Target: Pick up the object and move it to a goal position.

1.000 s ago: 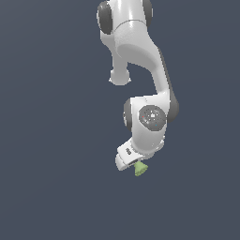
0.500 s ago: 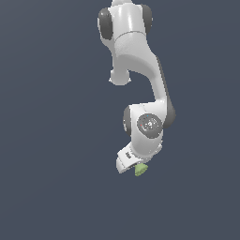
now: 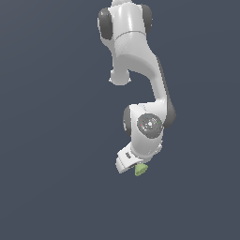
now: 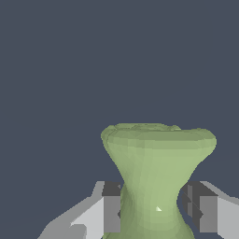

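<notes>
The object is a light-green hourglass-shaped piece with a flared end and a narrow waist. In the wrist view it fills the middle, and the two grey fingers press against its waist from both sides. My gripper is shut on the object. In the exterior view the white arm hangs down the middle of the picture, and only a small green tip of the object shows under the white hand. The fingers themselves are hidden behind the hand in that view.
Around the arm and the object there is only a flat dark grey-blue background in both views. No table edge, container or other item shows.
The arm has folded slightly, and the hand has shifted a little downward over the green object in the exterior view. The grip on the object is new.
</notes>
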You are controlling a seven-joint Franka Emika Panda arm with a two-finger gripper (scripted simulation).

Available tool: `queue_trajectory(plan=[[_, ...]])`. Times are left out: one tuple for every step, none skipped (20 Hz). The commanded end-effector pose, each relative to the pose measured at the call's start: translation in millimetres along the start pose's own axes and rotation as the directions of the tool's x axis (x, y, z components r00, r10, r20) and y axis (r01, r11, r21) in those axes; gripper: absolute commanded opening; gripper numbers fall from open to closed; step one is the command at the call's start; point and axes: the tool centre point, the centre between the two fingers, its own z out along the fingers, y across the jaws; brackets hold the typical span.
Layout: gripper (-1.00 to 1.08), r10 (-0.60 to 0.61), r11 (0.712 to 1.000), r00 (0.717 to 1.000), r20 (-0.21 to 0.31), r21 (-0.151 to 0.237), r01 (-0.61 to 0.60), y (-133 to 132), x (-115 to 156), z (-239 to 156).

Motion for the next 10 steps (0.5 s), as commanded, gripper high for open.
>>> queue_trajectory(plan=[[-1.0,0.0,1.0,1.0,0.0,0.0,0.0,0,0,0],[-1.0,0.0,1.0,1.0,0.0,0.0,0.0,0,0,0],[-1.0,0.0,1.0,1.0,0.0,0.0,0.0,0,0,0],[-1.0,0.0,1.0,1.0,0.0,0.0,0.0,1,-1,-1],[-1.0,0.0,1.0,1.0,0.0,0.0,0.0,3,-2,-2],[-1.0,0.0,1.0,1.0,0.0,0.0,0.0,5,-3,-3],[-1.0,0.0,1.0,1.0,0.0,0.0,0.0,8,-6,-4],[-1.0,0.0,1.0,1.0,0.0,0.0,0.0,12,-8,-6],[-1.0,0.0,1.0,1.0,0.0,0.0,0.0,16,-11,-8],[-1.0,0.0,1.0,1.0,0.0,0.0,0.0,21,-15,-10]])
